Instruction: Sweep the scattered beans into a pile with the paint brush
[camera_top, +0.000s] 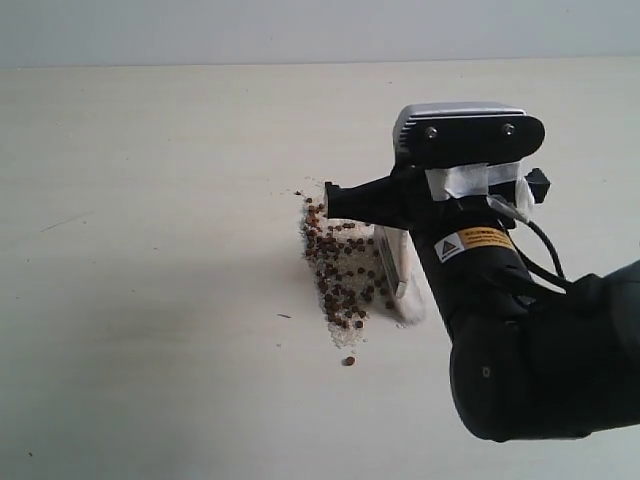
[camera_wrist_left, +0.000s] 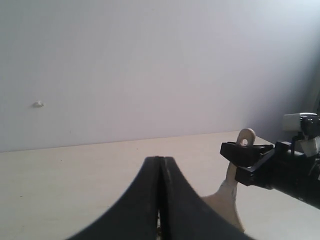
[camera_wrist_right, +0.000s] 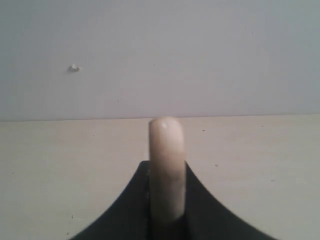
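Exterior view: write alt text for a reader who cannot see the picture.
The right gripper of a black robot arm holds a paint brush, bristles down, at the right edge of a loose strip of dark reddish-brown beans and whitish crumbs on a pale table. One bean lies apart, nearer the camera.

**Open table on the left, blocked on the right**

The table (camera_top: 150, 250) offers free passage across its whole left half and along the far edge up to the wall (camera_top: 300, 30). Near the middle, the beans (camera_top: 340, 275) cover a narrow strip, with one stray bean (camera_top: 348, 361) just off its near end. Hard against the strip's right side stands the paint brush (camera_top: 392, 262), clamped in the right gripper (camera_top: 345, 200), whose fingers overhang the strip's far end. The bulky right arm (camera_top: 520, 350) fills the lower right corner and bars approach from there. The left gripper (camera_wrist_left: 160, 162), jaws pressed together, faces flat open table, with the brush handle nearby.
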